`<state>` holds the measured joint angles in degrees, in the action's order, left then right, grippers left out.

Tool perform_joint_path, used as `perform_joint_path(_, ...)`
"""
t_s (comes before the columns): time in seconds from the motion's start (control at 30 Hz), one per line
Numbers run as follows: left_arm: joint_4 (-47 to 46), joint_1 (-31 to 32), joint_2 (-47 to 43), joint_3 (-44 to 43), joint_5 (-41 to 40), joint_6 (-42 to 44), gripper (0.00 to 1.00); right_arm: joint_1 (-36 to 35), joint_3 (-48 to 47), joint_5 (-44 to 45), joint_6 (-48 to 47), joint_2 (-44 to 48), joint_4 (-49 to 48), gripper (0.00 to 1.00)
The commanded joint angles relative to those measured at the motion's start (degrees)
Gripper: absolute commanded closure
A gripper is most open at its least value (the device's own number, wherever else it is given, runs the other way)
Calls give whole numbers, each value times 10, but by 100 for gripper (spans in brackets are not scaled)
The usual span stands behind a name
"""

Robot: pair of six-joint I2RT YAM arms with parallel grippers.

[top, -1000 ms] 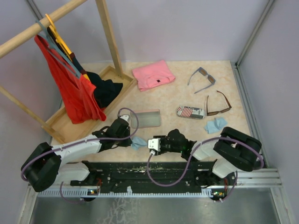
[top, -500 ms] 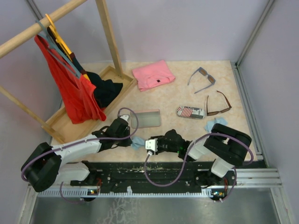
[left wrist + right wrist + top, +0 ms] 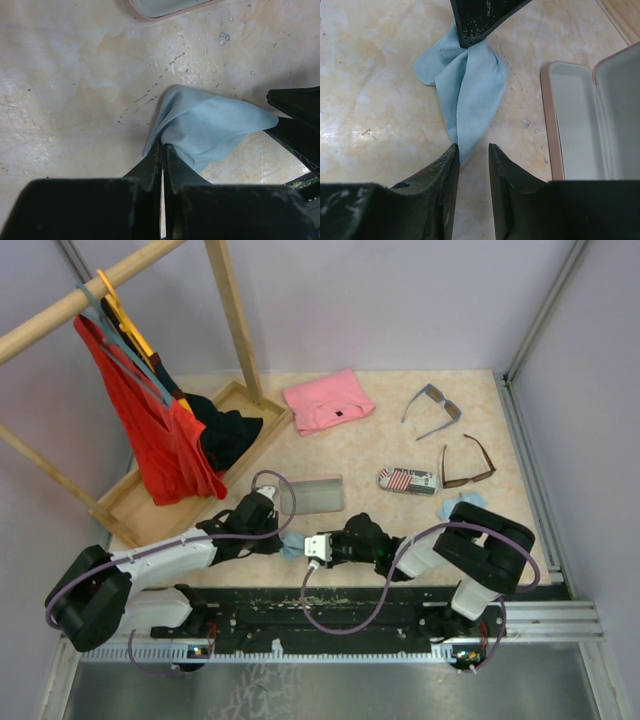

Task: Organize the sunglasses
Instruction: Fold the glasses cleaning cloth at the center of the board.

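While the left gripper (image 3: pixel 162 146) is pressed together on a corner of a light blue cloth (image 3: pixel 215 125), the right gripper (image 3: pixel 470 150) facing it stands slightly spread, the cloth's other tip lying at its gap. Just beyond lies an open pink case (image 3: pixel 312 493). Farther right, past the flag-patterned case (image 3: pixel 407 480), are the 2 pairs: the brown sunglasses (image 3: pixel 468 464) lie unfolded, the grey-blue sunglasses (image 3: pixel 434 407) behind them.
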<state>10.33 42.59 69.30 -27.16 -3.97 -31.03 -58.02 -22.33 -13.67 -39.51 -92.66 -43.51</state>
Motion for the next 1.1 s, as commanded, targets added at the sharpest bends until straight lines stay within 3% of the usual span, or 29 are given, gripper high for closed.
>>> perform_joint_path(0.0, -7, -5, -6, 10, 9, 8, 100, -6, -20, -6, 7, -12, 8, 73)
perform_joint_path(0.37, -9, -6, -18, 9, 31, 17, 98, -6, -28, 7, 29, -5, 9, 99)
perform_joint_path(0.43, -8, -6, -30, 7, 36, 18, 93, -6, -34, 17, 45, 4, 20, 100)
perform_joint_path(0.53, -3, -6, -56, 4, 38, 17, 73, -6, -44, 17, 68, 23, 47, 100)
perform_joint_path(0.63, -1, -6, -77, 5, 33, 17, 68, -6, -44, 15, 78, 32, 51, 100)
perform_joint_path(0.8, 5, -6, -68, 2, 29, 17, 68, -6, -42, 17, 81, 38, 59, 100)
perform_joint_path(1.07, 1, -6, -56, 2, 26, 17, 79, -6, -39, 16, 86, 47, 62, 100)
